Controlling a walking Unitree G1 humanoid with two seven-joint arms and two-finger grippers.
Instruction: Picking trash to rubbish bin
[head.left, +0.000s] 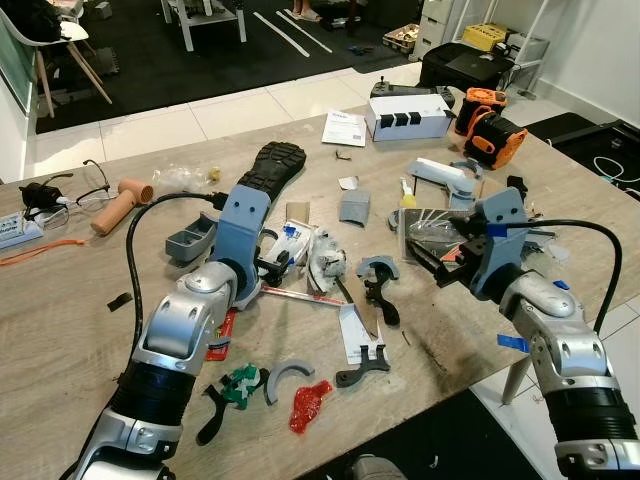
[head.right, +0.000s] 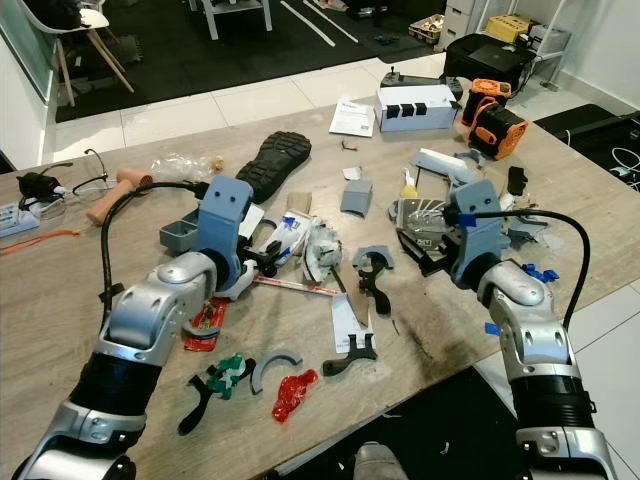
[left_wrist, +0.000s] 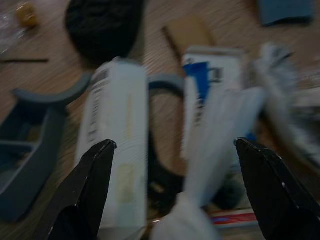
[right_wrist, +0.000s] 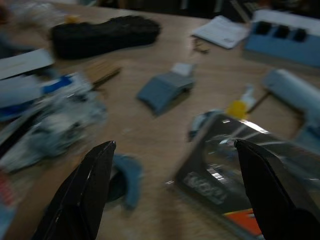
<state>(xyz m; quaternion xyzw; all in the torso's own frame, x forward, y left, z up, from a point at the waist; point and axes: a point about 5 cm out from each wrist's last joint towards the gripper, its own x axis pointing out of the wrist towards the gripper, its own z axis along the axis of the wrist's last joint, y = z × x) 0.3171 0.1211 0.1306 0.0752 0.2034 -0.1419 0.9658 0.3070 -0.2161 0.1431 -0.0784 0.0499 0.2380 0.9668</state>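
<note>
my left gripper (left_wrist: 172, 187) hung released over the crumpled white wrapper (left_wrist: 220, 150) beside the white carton (left_wrist: 117, 145); my right gripper (right_wrist: 172, 187) gaped too. i risked pinching the carton along.

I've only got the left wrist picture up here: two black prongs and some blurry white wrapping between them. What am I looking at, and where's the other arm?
Observer: The prongs are the left gripper, open above a crumpled white and blue wrapper on a cluttered wooden table.
Operator: And the other arm?
Observer: The right gripper is open too, hovering at a shiny silver and black packet near the table's right side.
Operator: Anything beyond that black lump at the top of my picture?
Observer: That lump is a black shoe sole; past it lie a paper leaflet and a white box.
</note>
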